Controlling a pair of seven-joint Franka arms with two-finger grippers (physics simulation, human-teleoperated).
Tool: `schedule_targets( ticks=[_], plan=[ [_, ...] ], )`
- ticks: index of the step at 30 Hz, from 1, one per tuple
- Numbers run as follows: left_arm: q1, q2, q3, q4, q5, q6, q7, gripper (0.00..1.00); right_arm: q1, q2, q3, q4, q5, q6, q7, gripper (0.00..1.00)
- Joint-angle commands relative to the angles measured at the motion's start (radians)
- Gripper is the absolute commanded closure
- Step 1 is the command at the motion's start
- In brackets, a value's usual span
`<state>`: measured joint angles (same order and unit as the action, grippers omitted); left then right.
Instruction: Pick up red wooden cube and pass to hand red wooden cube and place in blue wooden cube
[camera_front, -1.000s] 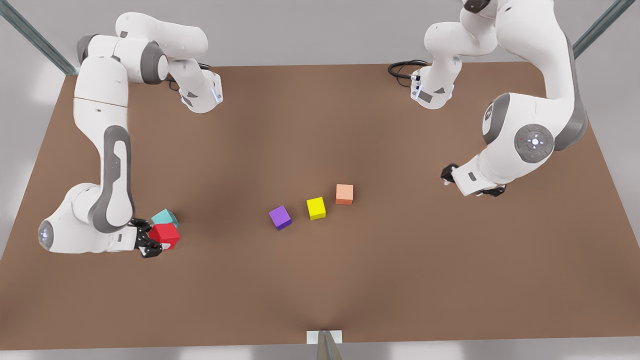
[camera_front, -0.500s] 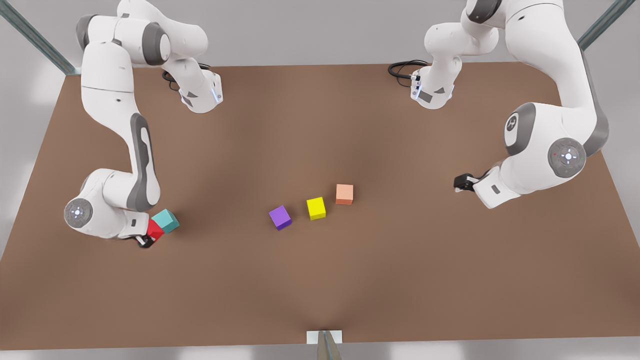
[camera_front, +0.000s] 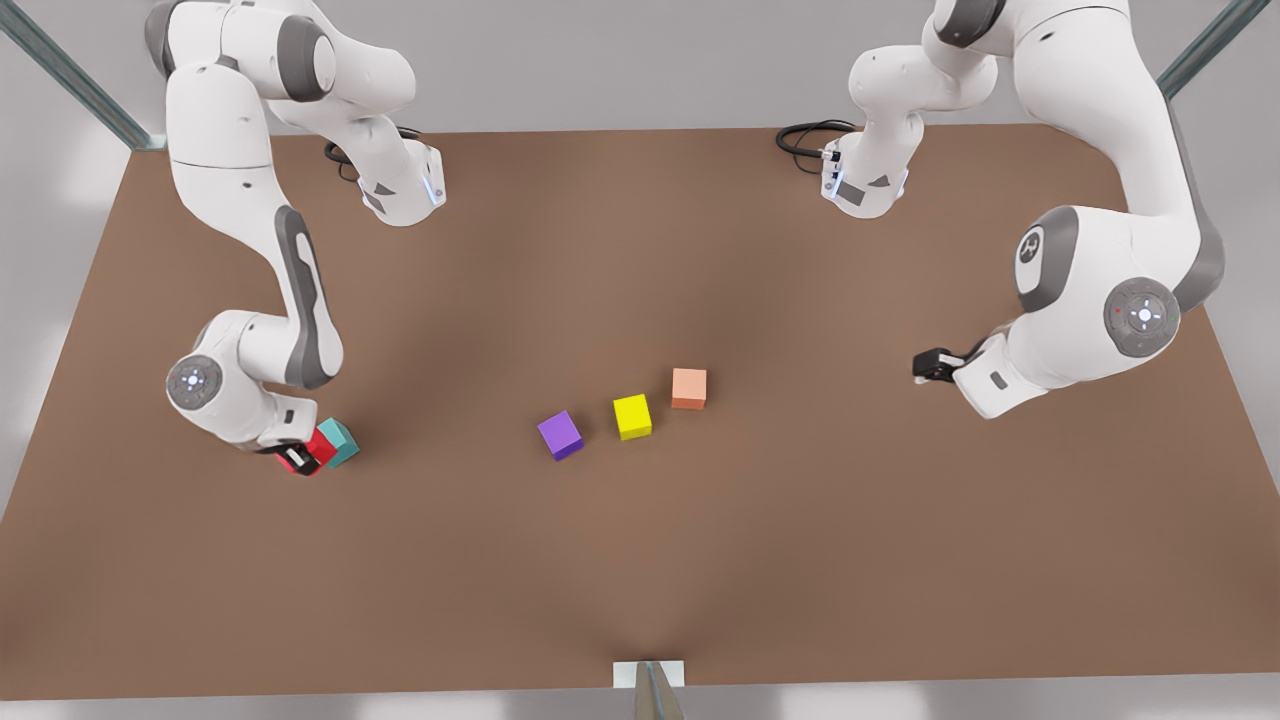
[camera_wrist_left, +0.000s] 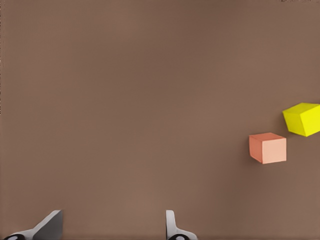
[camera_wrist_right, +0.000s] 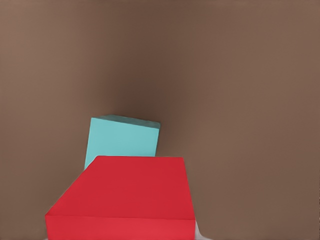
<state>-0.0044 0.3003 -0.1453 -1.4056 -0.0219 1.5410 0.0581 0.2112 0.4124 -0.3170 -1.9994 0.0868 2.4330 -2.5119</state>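
The red wooden cube (camera_front: 322, 447) (camera_wrist_right: 125, 195) is held in my right gripper (camera_front: 302, 458) at the front view's left, and the gripper is shut on it. It sits close against the near-left side of the teal blue wooden cube (camera_front: 341, 440) (camera_wrist_right: 122, 140), which rests on the table. I cannot tell whether the two cubes touch. My left gripper (camera_front: 925, 365) (camera_wrist_left: 112, 231) waits at the front view's right. Its fingers (camera_wrist_left: 50, 226) are open with nothing between them.
Near the middle of the brown table (camera_front: 640, 560) lie a purple cube (camera_front: 560, 435), a yellow cube (camera_front: 632, 416) (camera_wrist_left: 303, 119) and a pale orange cube (camera_front: 689, 388) (camera_wrist_left: 268, 148). Both arm bases stand at the far edge.
My right arm has swung its wrist in and brought the red cube down closer beside the teal cube. My left arm has drawn back a little toward the front view's right.
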Motion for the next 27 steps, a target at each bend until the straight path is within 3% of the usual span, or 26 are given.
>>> schedule_targets(
  ticks=[1, 9, 11, 12, 21, 27],
  plan=[
    [0.000, -0.001, 0.000, 0.000, 0.000, -0.001, -0.020, 0.00, 0.000, -0.006, 0.001, -0.012, 0.019, 0.043, -0.039, 0.50],
    [0.001, -0.001, 0.000, 0.000, 0.000, -0.001, -0.020, 0.00, -0.001, -0.024, -0.001, -0.058, 0.019, 0.043, -0.039, 0.46],
    [0.001, -0.001, 0.000, 0.000, 0.000, -0.001, -0.020, 0.00, -0.004, -0.027, -0.002, -0.059, 0.019, 0.040, -0.039, 0.06],
    [0.001, -0.001, 0.000, 0.000, 0.000, -0.001, -0.020, 0.00, -0.006, -0.029, -0.002, -0.061, 0.021, 0.034, -0.039, 0.03],
    [0.000, -0.001, 0.000, 0.000, 0.000, -0.001, -0.020, 0.00, -0.010, -0.057, -0.002, -0.064, 0.021, 0.000, -0.038, 0.03],
    [0.000, -0.001, 0.000, 0.000, 0.000, -0.001, -0.020, 0.00, -0.012, -0.098, -0.008, -0.010, 0.024, -0.138, -0.031, 0.02]
  ],
)
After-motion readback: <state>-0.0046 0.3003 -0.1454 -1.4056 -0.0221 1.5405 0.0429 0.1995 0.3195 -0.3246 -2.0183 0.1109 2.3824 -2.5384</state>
